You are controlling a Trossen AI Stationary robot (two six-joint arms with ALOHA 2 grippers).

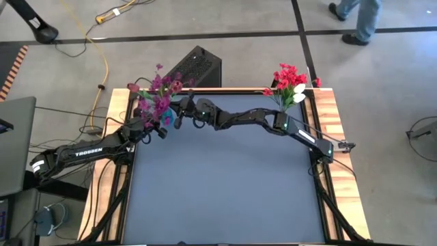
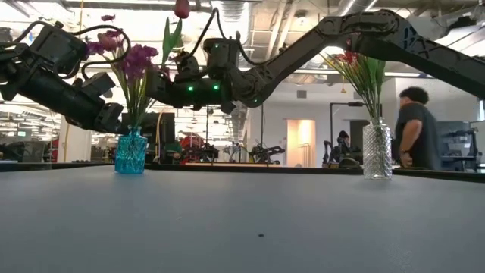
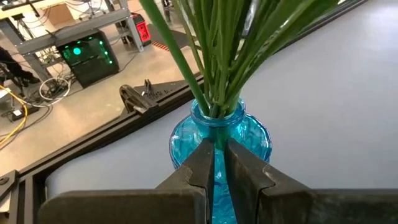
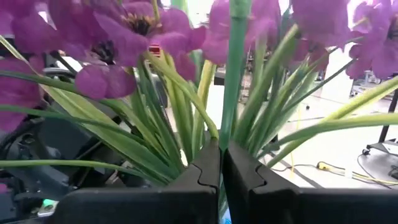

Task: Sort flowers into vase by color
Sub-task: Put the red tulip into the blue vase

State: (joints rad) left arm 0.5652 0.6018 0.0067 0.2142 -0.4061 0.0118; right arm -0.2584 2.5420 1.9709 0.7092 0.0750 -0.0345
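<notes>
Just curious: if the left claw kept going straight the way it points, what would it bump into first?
Most likely the blue vase of purple flowers: the left claw points straight at it, though the gap is hard to judge.

A black box [image 1: 196, 67] is sitting on the floor just past the table's [image 1: 225, 198] far edge, near its far left corner. A yellow cable [image 1: 102, 48] is trailing across the floor beside it. A person [image 2: 413, 136] in dark clothes is standing in the room behind the table's right side. A cabinet with green lights [image 3: 87, 56] is glowing on the floor beyond.
</notes>
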